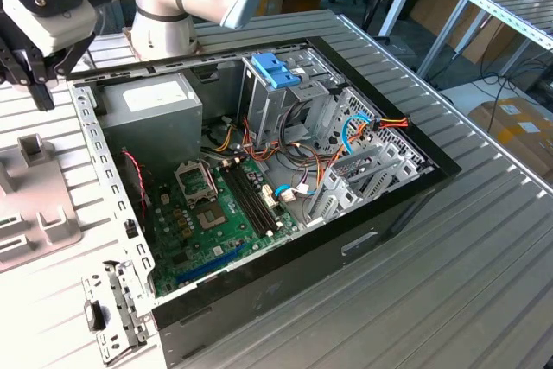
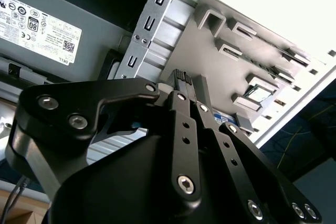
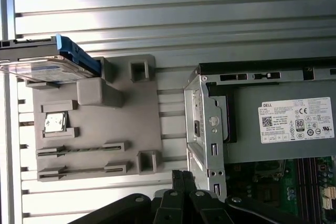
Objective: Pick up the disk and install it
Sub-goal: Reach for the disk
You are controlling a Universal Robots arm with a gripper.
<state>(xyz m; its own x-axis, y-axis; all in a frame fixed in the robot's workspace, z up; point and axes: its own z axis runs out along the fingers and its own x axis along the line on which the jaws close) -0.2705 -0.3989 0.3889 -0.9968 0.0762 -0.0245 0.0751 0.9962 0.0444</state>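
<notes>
The disk [image 3: 47, 59], a flat silver drive with blue trim along one edge, rests on a raised holder at a corner of the grey fixture plate [image 3: 131, 124] in the first wrist view. My gripper [image 3: 183, 178] hangs over the opposite side of that plate, close to the computer case's corner and well apart from the disk. Its two black fingers [image 2: 181, 82] are pressed together with nothing between them. In the exterior view the gripper [image 1: 36, 88] is at the upper left, above the fixture plate [image 1: 34, 205].
The open computer case [image 1: 415, 187] lies on the slatted metal table, with the grey power supply [image 1: 151, 105], the motherboard [image 1: 216, 213] and a drive cage topped by a light-blue latch [image 1: 275, 69]. A small chip [image 3: 55, 121] sits in the fixture.
</notes>
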